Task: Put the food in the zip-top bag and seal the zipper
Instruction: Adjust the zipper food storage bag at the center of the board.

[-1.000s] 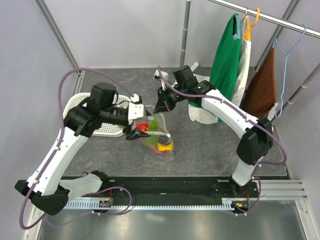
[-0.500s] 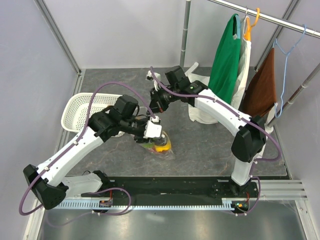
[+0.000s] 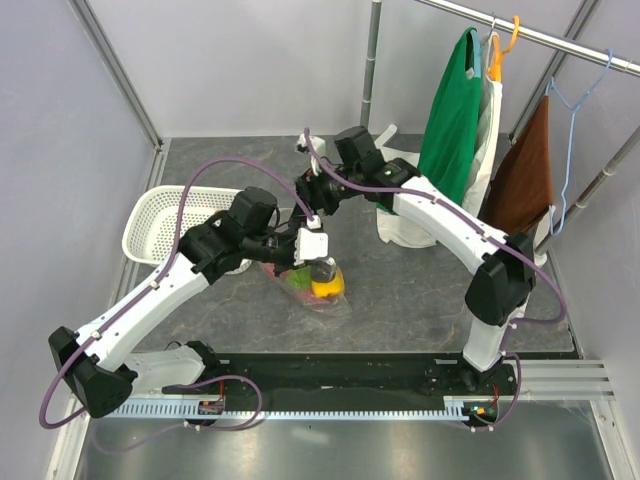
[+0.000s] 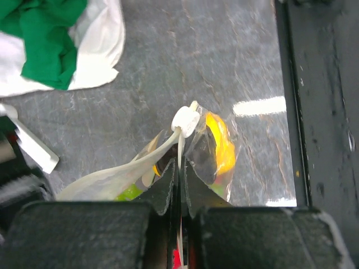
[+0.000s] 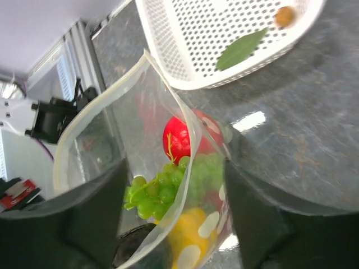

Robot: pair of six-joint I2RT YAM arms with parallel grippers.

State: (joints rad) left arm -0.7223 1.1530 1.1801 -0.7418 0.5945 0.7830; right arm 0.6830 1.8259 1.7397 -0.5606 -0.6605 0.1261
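Left fingers (image 4: 162,188) are pressing together, pinching the zipper (image 4: 179,150) just under its white slider (image 4: 185,119). Right fingers (image 5: 90,224) are standing spread wide around the bag (image 5: 112,140) mouth. Food (image 5: 179,137) is sitting inside on the tabletop (image 4: 224,56), with the basket (image 5: 224,33) to the left.

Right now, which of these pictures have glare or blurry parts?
Left wrist view: white glare on the table beside the bag; left fingers dark, right gripper blurred. Right wrist view: a glare patch on the table; right fingers blurred, fruit sharp. Top view: evenly lit, sharp.
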